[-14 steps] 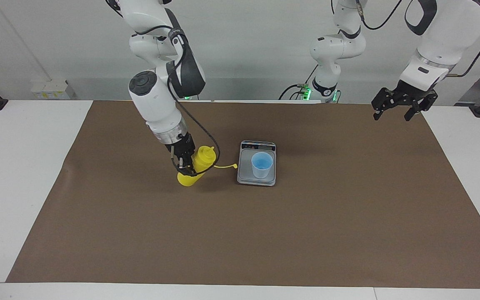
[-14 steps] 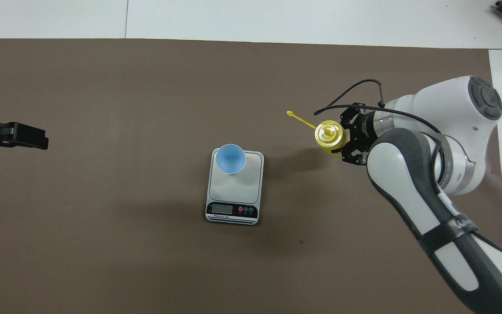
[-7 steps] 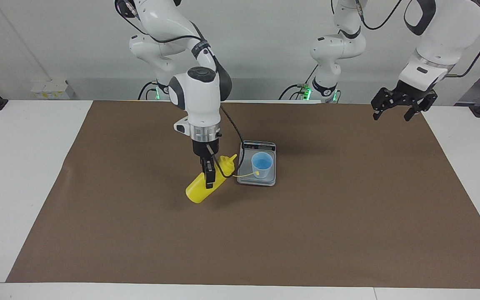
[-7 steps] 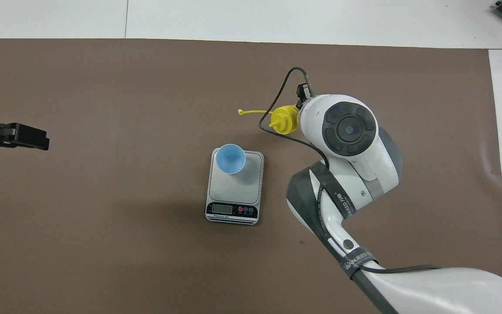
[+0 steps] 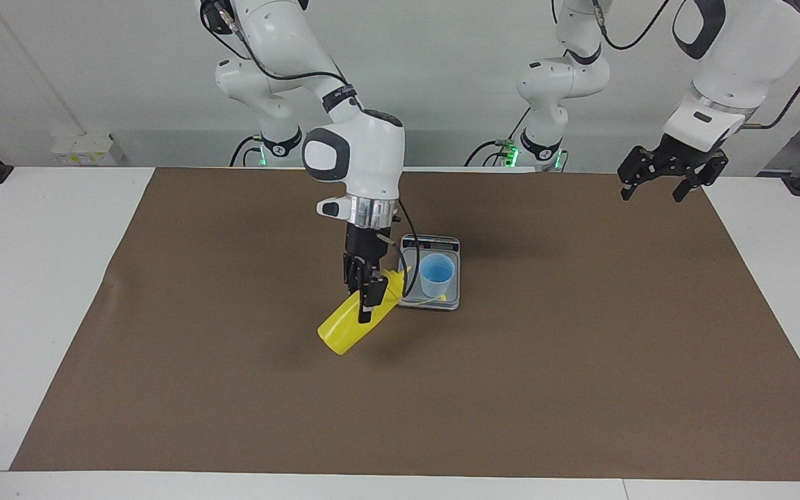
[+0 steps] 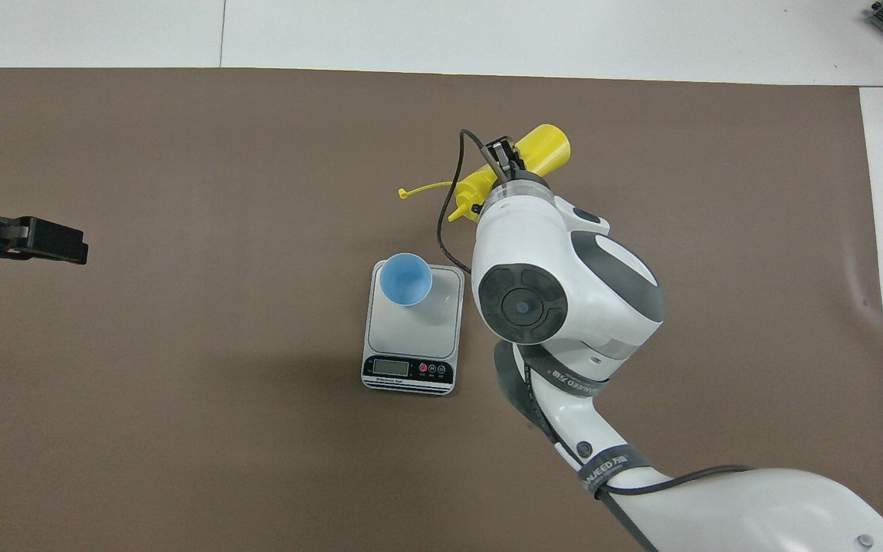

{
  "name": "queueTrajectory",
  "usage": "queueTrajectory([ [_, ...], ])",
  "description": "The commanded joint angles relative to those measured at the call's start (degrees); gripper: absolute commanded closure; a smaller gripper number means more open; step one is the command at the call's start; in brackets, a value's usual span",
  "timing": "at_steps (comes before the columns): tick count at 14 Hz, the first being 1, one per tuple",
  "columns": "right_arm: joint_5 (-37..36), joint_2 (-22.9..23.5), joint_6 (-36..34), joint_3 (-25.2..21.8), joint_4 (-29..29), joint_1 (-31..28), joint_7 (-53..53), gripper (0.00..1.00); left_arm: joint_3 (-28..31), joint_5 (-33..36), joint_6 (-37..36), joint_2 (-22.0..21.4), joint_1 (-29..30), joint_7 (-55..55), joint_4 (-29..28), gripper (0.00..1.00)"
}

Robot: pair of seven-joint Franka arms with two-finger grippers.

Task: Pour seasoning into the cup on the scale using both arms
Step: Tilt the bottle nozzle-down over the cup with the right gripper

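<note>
The yellow seasoning bottle hangs tilted above the mat, base low and nozzle aimed up toward the cup. My right gripper is shut on its middle. From overhead, the right wrist covers only part of the seasoning bottle, and the right gripper barely shows. The light blue cup stands upright on the silver scale, near the edge away from its display. The cup and scale lie beside the bottle, toward the left arm's end. The tethered cap dangles free. My left gripper waits open over the mat's edge.
A brown mat covers most of the white table. The left gripper shows at the overhead view's edge. The scale's dark display strip faces the robots.
The right arm has swung the bottle toward the scale and laid it further over, nozzle now toward the cup. The left arm has not moved.
</note>
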Motion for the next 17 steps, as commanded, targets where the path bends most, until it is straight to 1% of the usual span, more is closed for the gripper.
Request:
queueTrajectory([
  [1, -11.77, 2.29, 1.80, -0.03, 1.52, 1.46, 6.37, 1.00, -0.08, 0.92, -0.76, -0.12, -0.15, 0.48, -0.06, 0.00],
  [3, -18.73, 3.26, 1.28, -0.03, 1.52, 3.56, 9.71, 1.00, -0.08, 0.92, -0.67, -0.12, -0.15, 0.48, -0.15, 0.00],
  [4, -20.15, 3.35, 1.10, -0.11, 1.52, 4.36, 11.65, 1.00, -0.08, 0.92, -0.67, -0.12, -0.15, 0.48, -0.15, 0.00],
  [7, -26.12, 3.35, -0.56, -0.12, 1.61, 6.03, 12.28, 1.00, -0.08, 0.92, -0.49, -0.20, -0.15, 0.57, -0.32, 0.00],
  [10, -37.01, 4.23, -2.32, -0.03, 1.00, 7.09, 15.17, 1.00, -0.08, 0.92, -0.49, -0.20, -0.15, 0.57, -0.50, 0.00],
  [14, -42.83, 4.23, -2.68, -0.03, 0.73, 7.53, 15.88, 1.00, -0.08, 0.92, -0.41, -0.20, -0.15, 0.57, -0.50, 0.00],
  [15, -43.10, 4.23, -2.85, -0.03, 0.73, 8.31, 16.41, 1.00, -0.08, 0.92, -0.41, -0.20, -0.15, 0.57, -0.50, 0.00],
  [17, -45.64, 4.06, -4.86, -0.03, 0.73, 9.02, 18.86, 1.00, -0.08, 0.92, -0.41, -0.20, -0.15, 0.57, -0.50, 0.00],
])
